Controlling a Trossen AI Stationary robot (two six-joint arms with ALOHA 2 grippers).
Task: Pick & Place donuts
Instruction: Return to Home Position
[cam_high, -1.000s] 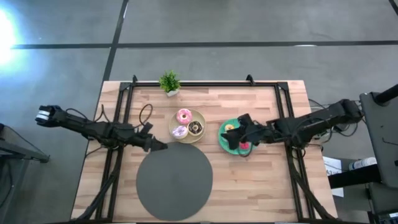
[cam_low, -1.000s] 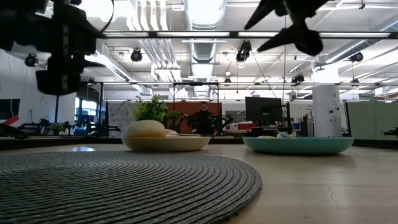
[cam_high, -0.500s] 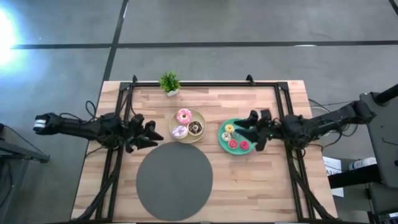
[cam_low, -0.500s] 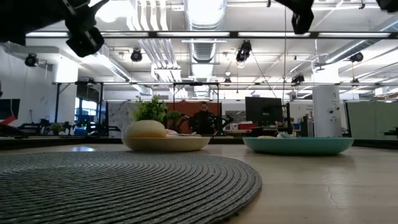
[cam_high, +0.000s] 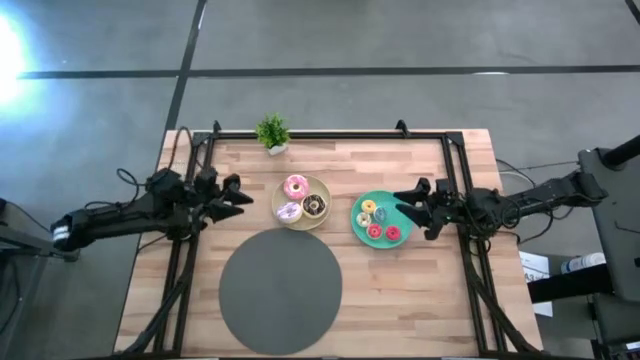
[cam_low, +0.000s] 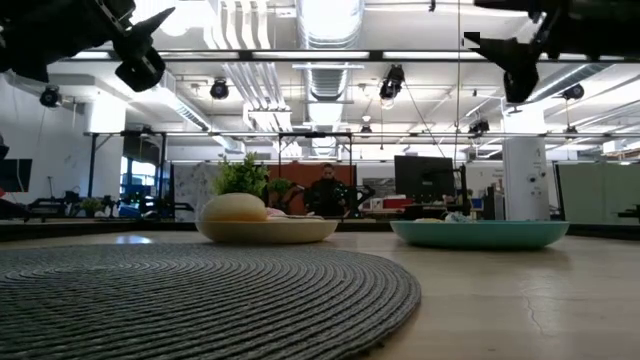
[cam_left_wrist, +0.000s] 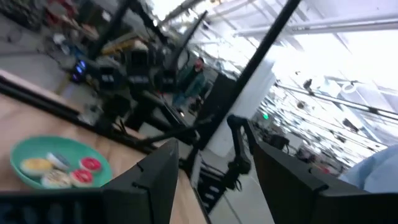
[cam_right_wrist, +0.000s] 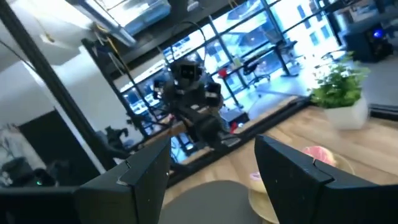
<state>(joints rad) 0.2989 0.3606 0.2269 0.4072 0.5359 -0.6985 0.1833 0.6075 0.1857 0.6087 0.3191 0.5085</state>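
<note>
Frosted ring donuts (cam_high: 296, 187) rest on round plates (cam_high: 319, 184).

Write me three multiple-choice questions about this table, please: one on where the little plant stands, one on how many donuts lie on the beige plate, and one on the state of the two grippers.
1. In the high view, the potted plant stands at which edge of the table? A top; B bottom; C right.
2. How many donuts lie on the beige plate? A one; B three; C five.
3. The left gripper and the right gripper are: A both open, empty; B both shut on donuts; C both out of view.
Answers: 1 A, it stands by the top rail. 2 B, the pink donut, the lilac donut and the brown donut. 3 A, each wrist view shows spread fingers with nothing between.
</note>
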